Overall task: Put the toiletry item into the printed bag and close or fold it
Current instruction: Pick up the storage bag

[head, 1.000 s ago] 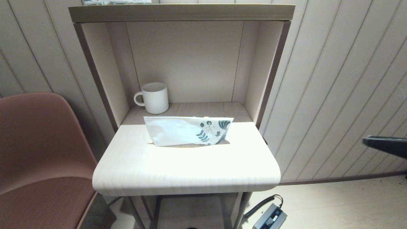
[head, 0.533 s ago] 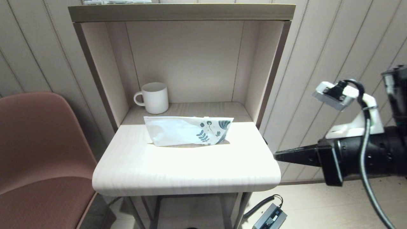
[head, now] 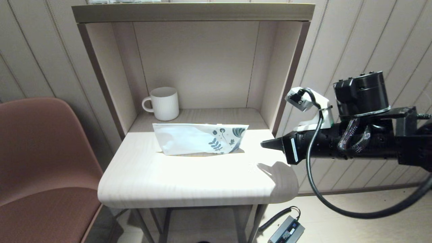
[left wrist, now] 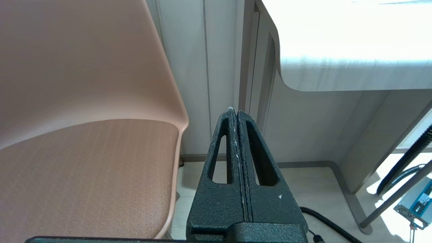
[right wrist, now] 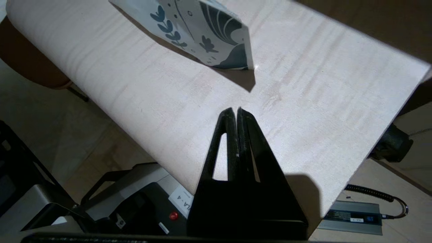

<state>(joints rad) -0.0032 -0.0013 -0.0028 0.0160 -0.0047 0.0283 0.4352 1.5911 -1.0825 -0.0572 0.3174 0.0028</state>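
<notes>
The printed bag (head: pixel 199 138) lies across the back of the pale tabletop (head: pixel 189 179), its teal leaf print at the right end; its printed end (right wrist: pixel 209 37) also shows in the right wrist view. My right gripper (head: pixel 264 144) is shut and empty, hovering over the table's right edge, a short way right of the bag's printed end (right wrist: pixel 235 111). My left gripper (left wrist: pixel 235 112) is shut and empty, held low beside the chair, outside the head view. No separate toiletry item shows.
A white ribbed mug (head: pixel 164 103) stands at the back left inside the open shelf alcove (head: pixel 195 64). A brown chair (head: pixel 40 158) sits left of the table. A power adapter (head: pixel 286 231) with its cable lies on the floor at the lower right.
My right arm has swung in from the right edge of view toward the table; its shut tip now hangs over the table's right edge. The bag has not moved.
</notes>
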